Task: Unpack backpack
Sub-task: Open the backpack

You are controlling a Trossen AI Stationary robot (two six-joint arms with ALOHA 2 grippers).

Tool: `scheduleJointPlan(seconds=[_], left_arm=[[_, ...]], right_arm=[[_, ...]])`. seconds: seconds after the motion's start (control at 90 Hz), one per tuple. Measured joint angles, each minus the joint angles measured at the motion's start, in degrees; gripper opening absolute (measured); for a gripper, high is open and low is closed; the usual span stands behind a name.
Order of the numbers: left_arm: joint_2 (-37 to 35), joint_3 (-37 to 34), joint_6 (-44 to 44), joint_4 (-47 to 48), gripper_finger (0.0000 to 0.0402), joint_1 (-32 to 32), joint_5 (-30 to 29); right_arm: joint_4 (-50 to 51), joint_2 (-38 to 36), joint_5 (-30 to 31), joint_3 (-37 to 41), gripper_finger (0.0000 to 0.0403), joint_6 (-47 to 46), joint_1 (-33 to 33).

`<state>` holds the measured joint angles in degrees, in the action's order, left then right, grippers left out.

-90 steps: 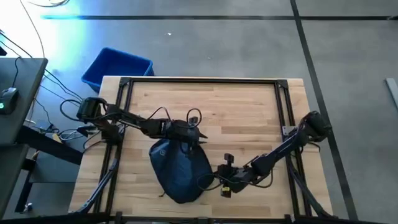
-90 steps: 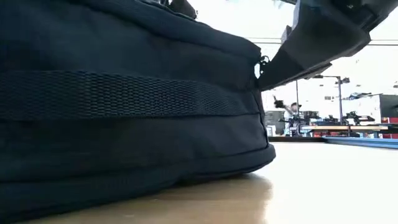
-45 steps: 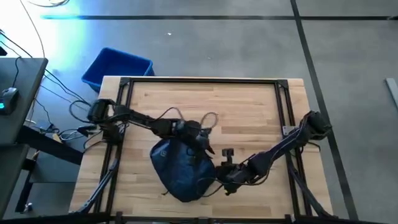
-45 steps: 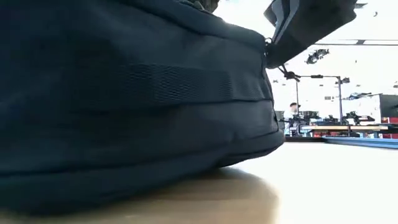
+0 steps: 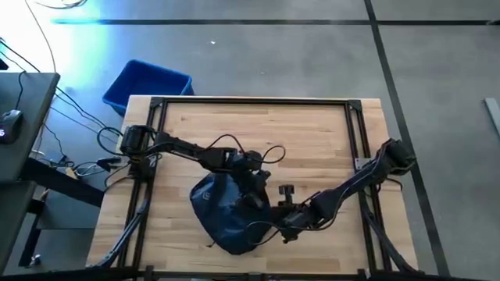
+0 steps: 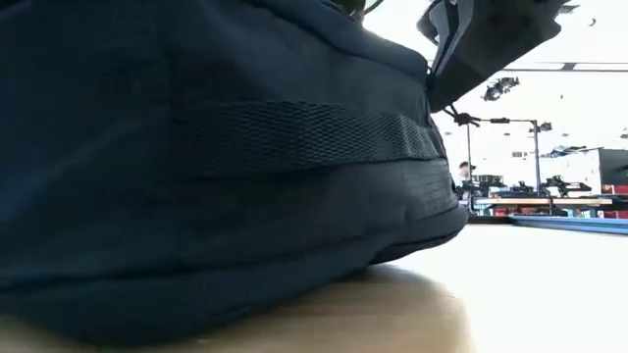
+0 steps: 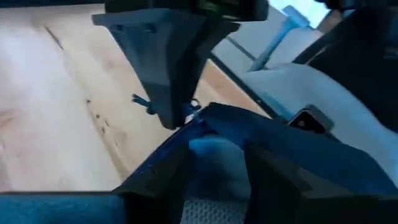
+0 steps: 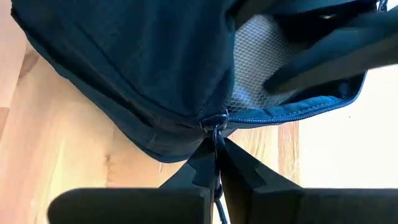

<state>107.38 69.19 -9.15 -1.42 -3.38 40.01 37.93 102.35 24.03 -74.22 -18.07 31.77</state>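
The dark navy backpack (image 5: 225,215) lies flat on the table's near middle and fills the low view (image 6: 196,196). Its zipper is partly undone, and pale mesh lining (image 8: 261,56) shows inside the opening. My left gripper (image 5: 254,191) is over the backpack's far right part, open at the opening. My right gripper (image 5: 285,228) is at the backpack's right side, shut on the zipper pull (image 8: 215,134). The zipper's slider (image 8: 214,119) sits at the closed end of the opening. My left gripper holds nothing, its two fingers apart at the backpack's opening (image 7: 214,134), coming slantwise from the table's far left. The backpack's body stays on the table. My right gripper pinches the thin zipper pull (image 8: 216,138) between its two fingertips, just behind the slider. The fingers come level from the table's right side. The pull runs straight from the slider into the fingers, and the backpack rests on the table.
A bright blue bin (image 5: 147,84) stands on the floor beyond the table's far left corner. The small black piece (image 5: 286,190) just right of the backpack is part of my right arm. Bare wood (image 5: 258,125) spans the table's far half.
My left gripper has moved toward the table's right and near edges, across the backpack's top to its opening. My right gripper has drawn in slightly toward the backpack. In the low view the backpack's side has bulged out toward the right.
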Motion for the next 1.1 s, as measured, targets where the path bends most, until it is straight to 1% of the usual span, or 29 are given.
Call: scheduleJointPlan(seconds=[0.167, 0.222, 0.278, 0.322, 0.422, 0.456, 0.578, 0.744, 0.8, 0.911, 0.967, 1.1], left_arm=[[-1.7, 0.0, 0.8, -1.6, 0.0139, 1.9, 9.7], [-2.0, 0.0, 1.4, -3.1, 0.0139, 2.3, 11.5], [-2.3, 0.1, 1.6, -4.0, 0.0139, 2.3, 11.5], [-2.3, 0.1, 1.5, -4.9, 0.0139, 2.3, 10.0], [-2.0, 0.1, 1.6, -5.3, 0.0139, 1.5, 2.8], [-1.9, 0.1, 2.0, -5.0, 0.0139, 1.2, 1.3], [-0.7, 0.1, 4.2, -4.8, 0.0139, 0.1, 1.7], [0.8, 0.1, 4.4, -4.7, 0.0139, -1.2, 0.7], [1.3, 0.0, 3.9, -4.8, 0.0139, -1.4, -1.5], [1.5, 0.0, 3.0, -4.0, 0.0139, -1.7, -9.3], [1.5, 0.0, 3.0, -3.7, 0.0139, -1.7, -11.8], [1.4, 0.0, 3.7, -4.6, 0.0139, -1.9, -11.8]], right_arm=[[0.8, 0.0, 0.0, 0.0, 0.0000, -1.2, 0.0], [0.8, 0.0, 0.0, 0.0, 0.0000, -1.4, 0.0], [0.7, 0.0, 0.0, 0.0, 0.0000, -1.4, 0.0], [0.7, 0.0, 0.0, 0.0, 0.0000, -1.4, 0.0], [0.6, 0.0, 0.0, 0.0, 0.0000, -1.4, 0.0], [0.6, 0.0, 0.0, 0.0, 0.0000, -1.4, 0.0], [0.5, 0.0, 0.0, 0.0, 0.0000, -1.4, 0.0], [0.4, 0.0, 0.0, 0.0, 0.0000, -1.4, 0.0], [0.4, 0.0, 0.0, 0.0, 0.0000, -1.4, 0.0], [0.2, 0.0, 0.0, 0.0, 0.0000, -1.4, 0.0], [0.1, 0.0, 0.0, 0.0, 0.0000, -1.4, 0.0], [0.1, 0.0, 0.0, 0.0, 0.0000, -1.4, 0.0]])
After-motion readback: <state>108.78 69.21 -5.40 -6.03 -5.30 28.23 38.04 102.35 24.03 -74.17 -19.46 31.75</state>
